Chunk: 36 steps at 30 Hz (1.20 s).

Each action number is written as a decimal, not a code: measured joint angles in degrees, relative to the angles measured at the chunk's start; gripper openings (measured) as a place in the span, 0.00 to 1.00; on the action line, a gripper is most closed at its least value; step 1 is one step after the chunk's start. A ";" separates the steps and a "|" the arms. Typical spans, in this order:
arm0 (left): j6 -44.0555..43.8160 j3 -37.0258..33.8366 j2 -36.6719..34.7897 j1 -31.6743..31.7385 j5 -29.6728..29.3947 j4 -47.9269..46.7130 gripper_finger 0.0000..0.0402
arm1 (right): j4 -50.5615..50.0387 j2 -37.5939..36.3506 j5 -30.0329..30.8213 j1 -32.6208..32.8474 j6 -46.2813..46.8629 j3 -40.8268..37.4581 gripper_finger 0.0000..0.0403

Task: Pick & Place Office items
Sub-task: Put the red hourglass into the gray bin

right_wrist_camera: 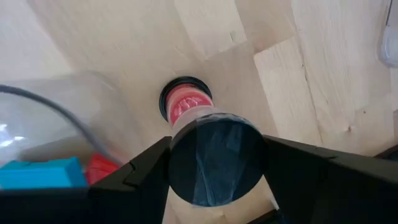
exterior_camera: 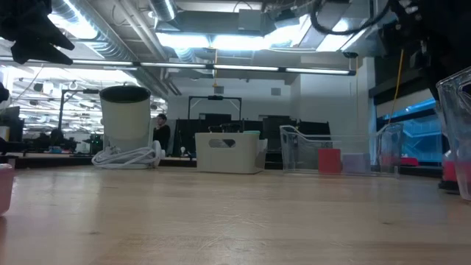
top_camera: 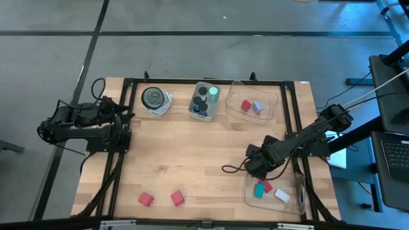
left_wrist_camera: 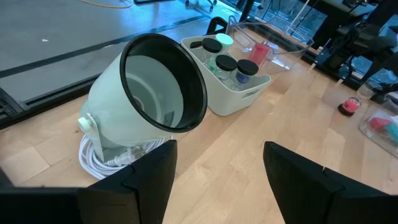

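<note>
My right gripper (top_camera: 257, 167) points down at the table's right side, just beyond the near clear tray (top_camera: 295, 198), shut on a short cylinder (right_wrist_camera: 214, 158) with a dark cap and red inside. That tray holds teal (top_camera: 259, 190), red and white blocks. Two red blocks (top_camera: 146, 199) (top_camera: 177, 199) lie near the front edge. The far clear tray (top_camera: 271, 96) holds a red and a lavender block. A white bin (top_camera: 204, 112) holds dark cylinders and a green one (top_camera: 213, 91). My left gripper (left_wrist_camera: 217, 180) waits open at the table's left, touching nothing. My right gripper pinches the cylinder's upper end (right_wrist_camera: 180, 163) between its two fingers, one on each side. The fingers (right_wrist_camera: 146, 168) come from above, pointing down. The cylinder stands upright, and its dark lower end (right_wrist_camera: 166, 102) seems to rest on the wooden table.
A pale round lamp-like dish (top_camera: 155, 99) with a coiled white cord sits at the far left, next to the bin. A dark frame (top_camera: 192, 81) runs around the table. Bare wood (top_camera: 192, 153) fills the middle.
</note>
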 joint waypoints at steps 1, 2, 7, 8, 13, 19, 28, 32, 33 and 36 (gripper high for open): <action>0.00 0.00 0.01 0.01 0.00 0.00 0.59 | -0.06 0.00 0.13 0.00 -0.05 0.56 0.53; 0.00 0.01 0.00 0.00 0.00 -0.01 0.59 | -0.29 0.00 0.51 0.00 -0.19 1.17 0.53; 0.00 -0.01 0.01 0.00 0.00 0.00 0.59 | -3.73 0.00 4.86 -0.70 -1.43 5.84 0.53; 0.00 0.00 0.00 0.01 0.00 -0.02 0.59 | -4.88 0.00 6.29 -1.00 -1.55 7.11 0.53; 0.00 0.00 0.01 -0.01 0.00 -0.01 0.59 | -6.54 0.00 13.72 -3.47 -3.65 12.80 0.53; 0.00 -0.01 0.00 -0.01 0.00 -0.02 0.59 | -1.12 -0.02 16.66 -10.75 -11.86 15.87 0.53; 0.00 0.01 0.00 0.00 0.00 0.00 0.59 | 17.44 0.00 14.88 -26.91 -27.46 15.92 0.56; 0.00 0.01 0.01 0.01 0.00 -0.01 0.59 | 25.74 0.00 12.50 -32.95 -32.66 15.92 0.53; 0.00 -0.01 0.01 0.00 0.00 -0.02 0.59 | 27.38 0.00 11.70 -34.22 -33.18 15.92 0.53; 0.00 0.01 0.00 0.01 0.00 0.00 0.59 | 30.05 0.02 10.44 -38.32 -34.39 15.92 0.54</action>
